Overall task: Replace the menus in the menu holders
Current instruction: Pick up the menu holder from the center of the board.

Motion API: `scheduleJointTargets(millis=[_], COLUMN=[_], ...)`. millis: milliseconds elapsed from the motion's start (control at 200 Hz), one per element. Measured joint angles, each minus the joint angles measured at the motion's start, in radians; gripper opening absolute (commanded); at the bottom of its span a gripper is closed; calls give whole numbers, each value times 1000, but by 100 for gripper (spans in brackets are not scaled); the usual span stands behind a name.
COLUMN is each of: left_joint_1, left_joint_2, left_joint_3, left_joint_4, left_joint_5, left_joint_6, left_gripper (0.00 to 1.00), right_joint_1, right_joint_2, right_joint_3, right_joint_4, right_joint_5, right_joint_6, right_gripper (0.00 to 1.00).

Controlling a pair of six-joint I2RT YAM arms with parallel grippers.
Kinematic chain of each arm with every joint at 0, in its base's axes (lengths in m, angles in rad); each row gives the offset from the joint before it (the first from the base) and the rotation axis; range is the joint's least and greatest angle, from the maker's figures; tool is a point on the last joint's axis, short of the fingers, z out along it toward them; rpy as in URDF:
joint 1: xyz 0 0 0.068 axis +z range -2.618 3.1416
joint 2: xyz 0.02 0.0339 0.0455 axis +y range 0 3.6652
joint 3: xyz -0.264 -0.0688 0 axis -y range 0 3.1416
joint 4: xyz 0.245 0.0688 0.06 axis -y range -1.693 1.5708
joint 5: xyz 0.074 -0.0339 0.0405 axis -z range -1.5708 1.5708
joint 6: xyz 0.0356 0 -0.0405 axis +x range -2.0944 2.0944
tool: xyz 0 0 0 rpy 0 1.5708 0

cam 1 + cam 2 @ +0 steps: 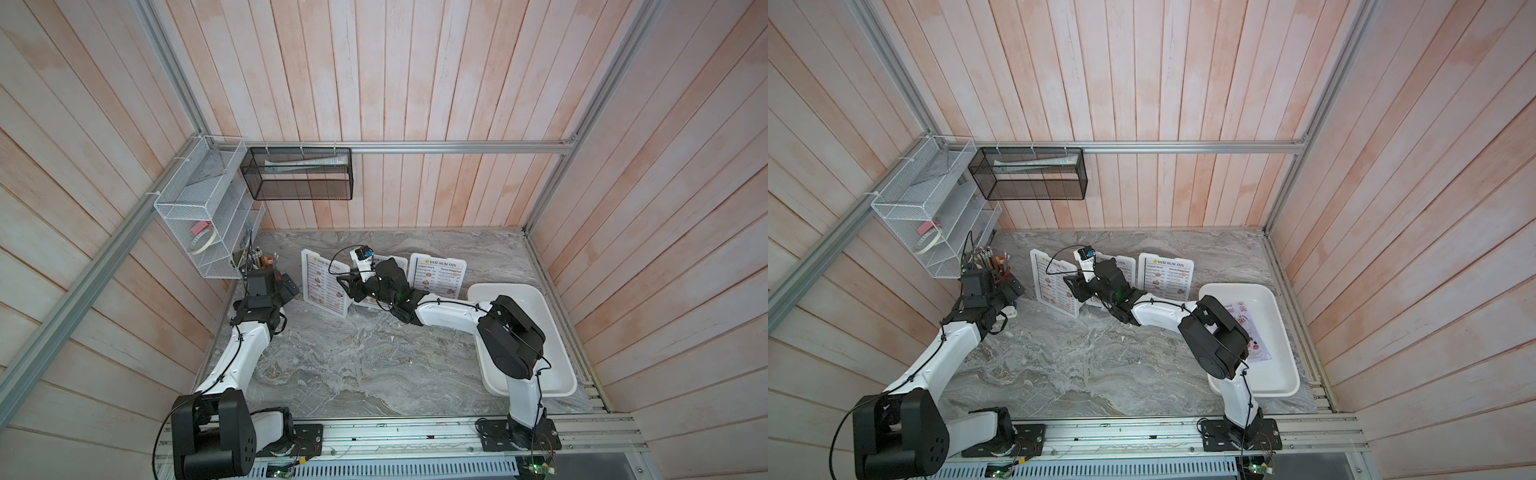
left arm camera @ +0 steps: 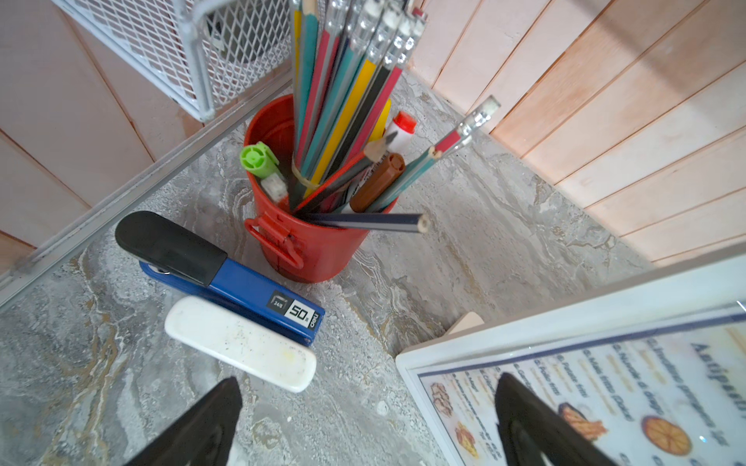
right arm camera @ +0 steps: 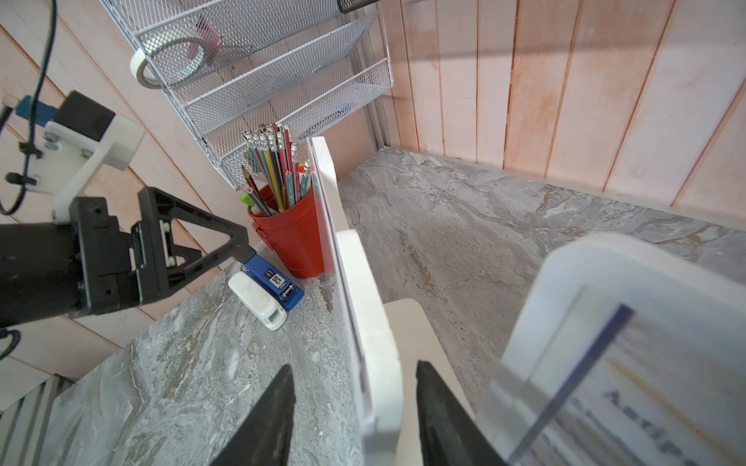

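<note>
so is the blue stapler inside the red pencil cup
No, the blue stapler lies flat on the table beside the red pencil cup.

I have my left gripper tilted down with its jaws spread wide, the left arm bent at the elbow behind it. My right gripper has its jaws about halfway apart, and the right arm behind it is folded and reaching across.

Setting: a robot test cell dressed as a restaurant front desk. Evidence:
- plank-panel walls on aluminium framing
- marble-look surface
- two arms bolted to a base rail
- wall-hung mesh organiser
- red pencil cup and stapler
- standing menu holders with "DIM SUM INN" menus
</note>
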Motion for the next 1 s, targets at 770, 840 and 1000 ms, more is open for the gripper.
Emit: scheduleJointTargets(millis=[770, 840, 1000], left_joint_1=[0, 0, 0], left_joint_2=[-45, -52, -55], left_joint_3=[-35, -35, -35], left_joint_4=[-41, -46, -59], left_joint_5=[15, 16, 23], left_joint_6=[5, 6, 8], left_gripper=[100, 100, 100], right_joint_1=[27, 28, 29], right_joint_2=[95, 110, 118], right_joint_3=[156, 183, 199], right_joint_4=[-43, -45, -49], right_joint_5=[-94, -90, -97], right_joint_6=[56, 63, 89], right_gripper=[15, 14, 10])
